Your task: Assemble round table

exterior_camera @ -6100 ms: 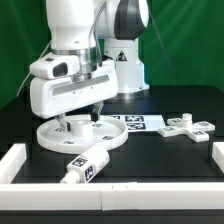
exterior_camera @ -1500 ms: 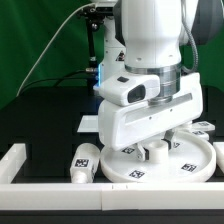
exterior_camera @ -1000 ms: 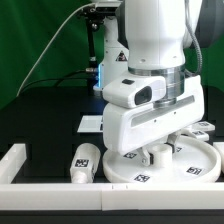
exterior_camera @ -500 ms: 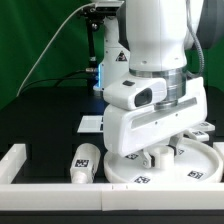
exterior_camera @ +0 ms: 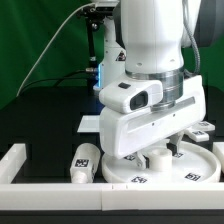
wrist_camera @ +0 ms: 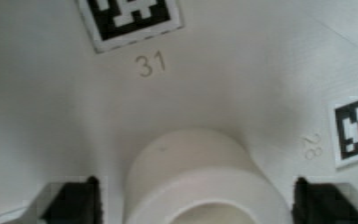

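The round disc [exterior_camera: 190,160] lies flat at the front of the table, on the exterior view's right, against the front rail. My gripper [exterior_camera: 157,150] hangs straight down over its middle, and the white hand hides only a little of the disc's back edge. In the wrist view the disc's tagged surface [wrist_camera: 140,110] fills the frame and the central hub [wrist_camera: 202,175] stands between my two black fingers [wrist_camera: 69,200]. The gripper [wrist_camera: 197,205] is open, with a gap on each side of the hub. The short cylindrical leg [exterior_camera: 84,160] lies on its side to the left of the disc. The cross-shaped foot [exterior_camera: 204,128] is mostly hidden behind my hand.
A white border rail [exterior_camera: 55,192] runs along the front edge and another [exterior_camera: 12,158] along the exterior view's left. The marker board [exterior_camera: 90,124] lies behind the leg. The arm's base and cables stand at the back.
Since six seconds ago the disc and my hand have shifted from the exterior view's left to its right front corner. Over the last second my hand has barely moved above the hub.
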Robot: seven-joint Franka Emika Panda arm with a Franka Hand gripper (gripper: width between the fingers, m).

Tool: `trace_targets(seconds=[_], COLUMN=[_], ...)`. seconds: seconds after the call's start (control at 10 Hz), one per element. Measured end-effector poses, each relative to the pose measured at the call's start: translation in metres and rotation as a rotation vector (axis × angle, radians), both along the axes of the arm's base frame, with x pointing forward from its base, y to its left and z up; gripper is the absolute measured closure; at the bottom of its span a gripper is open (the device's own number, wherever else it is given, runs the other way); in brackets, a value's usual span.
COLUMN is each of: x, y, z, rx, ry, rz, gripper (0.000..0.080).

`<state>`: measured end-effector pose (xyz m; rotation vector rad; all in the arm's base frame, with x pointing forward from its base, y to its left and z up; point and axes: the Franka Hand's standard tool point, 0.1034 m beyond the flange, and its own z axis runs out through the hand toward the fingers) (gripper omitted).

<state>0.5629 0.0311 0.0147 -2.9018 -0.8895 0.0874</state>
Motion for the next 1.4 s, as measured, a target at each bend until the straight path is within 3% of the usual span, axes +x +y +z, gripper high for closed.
trace_targets(seconds=[0.1,0.3,0.4,0.9,1.1,1.2,1.4], x=[0.0,0.006,0.007,0.005,0.022,0.024,0.024], y=[-0.001,-0.01,-0.012,-0.012,-0.033,-0.045,-0.093], z=[0.002,0.035,0.043,0.037,0.058,0.061,0.059], rx=[0.0,-0.005,-0.007,-0.007,-0.031,-0.042,-0.049], ry=[0.002,-0.003,-0.013,-0.002,-0.028,-0.035,-0.068], rz=[-0.006,-0.031,-0.047,-0.05,-0.142,-0.175,-0.078], gripper=[0.0192,0.0152,0.0152,0.0151,0.0151,0.0151,0.0151])
